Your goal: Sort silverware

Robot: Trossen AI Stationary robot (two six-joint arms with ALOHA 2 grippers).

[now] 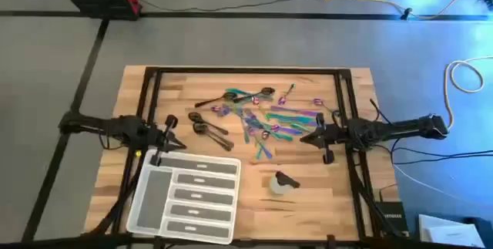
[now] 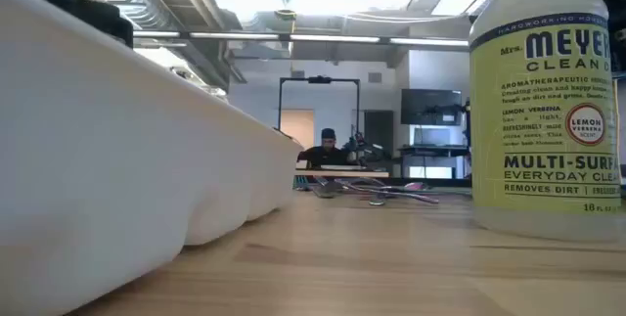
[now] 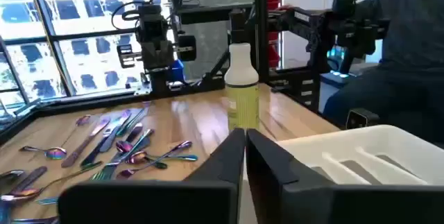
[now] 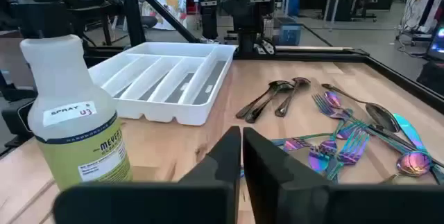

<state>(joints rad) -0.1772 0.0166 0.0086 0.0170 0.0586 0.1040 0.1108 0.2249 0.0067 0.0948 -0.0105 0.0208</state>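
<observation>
Butcher-block planks make up our worktop, and we take the white compartment tray at its near left corner as our landmark. Our left end effector hovers just beyond the tray's far edge with its fingers pressed together, gripping nothing. Our right end effector hangs well to the tray's right, past the spray bottle, likewise closed and empty.

The silverware lies in a loose heap beyond the tray, toward the worktop's middle. Three dark spoons sit nearest the tray, their long axes running diagonally, bowls pointing away from it. The iridescent forks and knives farther right cross one another at many angles, several running roughly across the worktop.

We judge the tangle to be the main risk: overlapping handles could let one grasp drag a neighbour along or tip a fork off its mates. Slim, flat pieces may also slip from the fingers against the wood, and a sweep toward the tray could knock the bottle over.
</observation>
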